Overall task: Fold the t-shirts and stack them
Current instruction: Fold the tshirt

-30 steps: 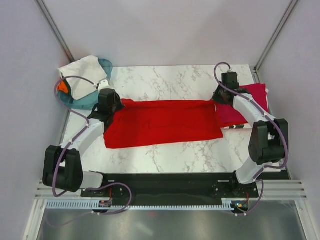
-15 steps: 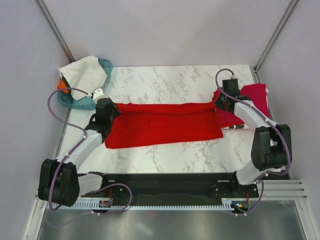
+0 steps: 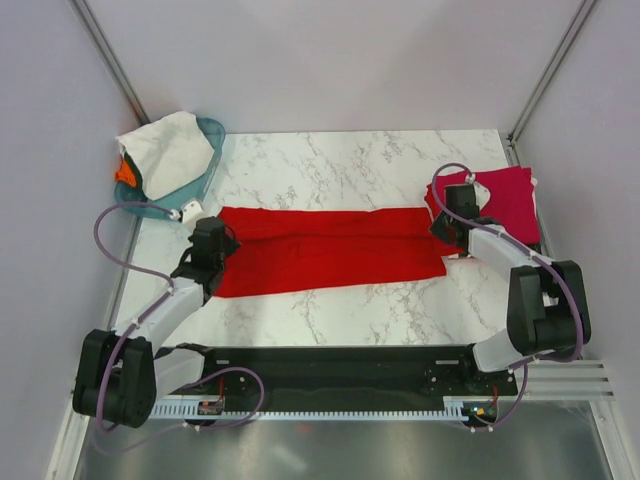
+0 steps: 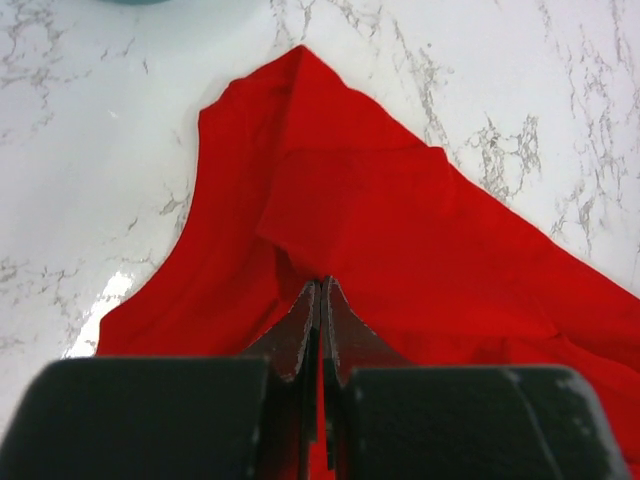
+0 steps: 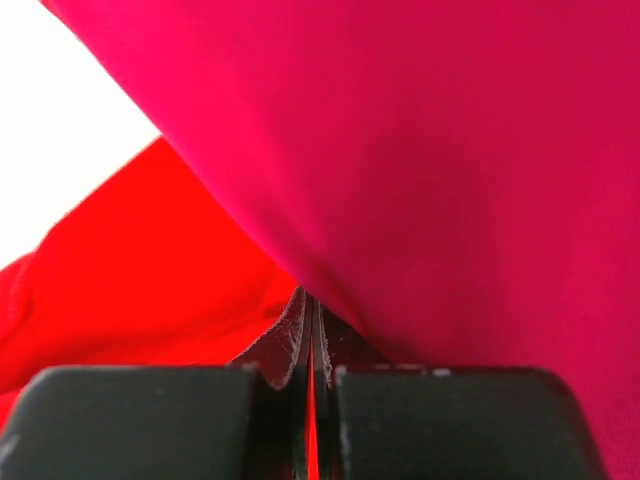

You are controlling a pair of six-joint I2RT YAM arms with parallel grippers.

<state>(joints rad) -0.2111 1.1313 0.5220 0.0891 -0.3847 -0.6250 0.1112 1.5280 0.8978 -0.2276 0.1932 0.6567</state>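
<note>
Status: bright red t-shirt point(image 3: 330, 250) clamped at both ends

The bright red t-shirt lies folded into a long band across the middle of the marble table point(image 3: 350, 165). The left gripper point(image 4: 321, 292) is closed on the cloth at the band's left end. The right gripper point(image 5: 307, 305) is closed on the right end, against the crimson t-shirt point(image 3: 508, 192) at the table's right edge. The white t-shirt point(image 3: 165, 150) rests on the teal basket point(image 3: 213, 140) at the far left corner.
</note>
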